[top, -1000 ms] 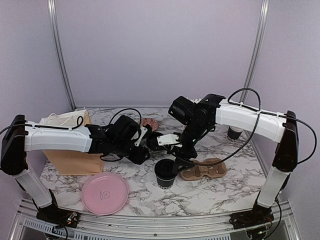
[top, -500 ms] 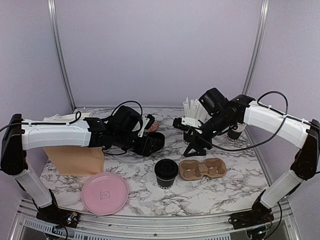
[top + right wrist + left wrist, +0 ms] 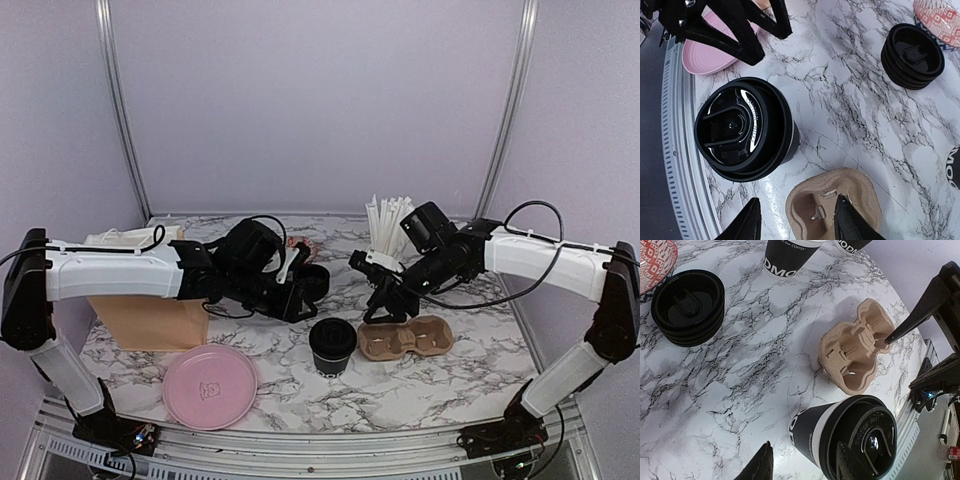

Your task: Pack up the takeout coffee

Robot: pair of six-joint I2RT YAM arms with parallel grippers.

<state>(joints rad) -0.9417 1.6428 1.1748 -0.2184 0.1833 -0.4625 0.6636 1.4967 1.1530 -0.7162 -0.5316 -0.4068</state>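
Your left fingers and right fingers stand parted and grip nothing. They hover over the marble surface, one to each side, just behind a lidded takeout cup. That cup stands upright near the front edge, just beside the brown pulp carrier on its right. Farther back a stack of black lids lies next to a red-patterned bowl, with another black cup, lettered in white, beyond. A pink plate and a brown paper bag sit to your left.
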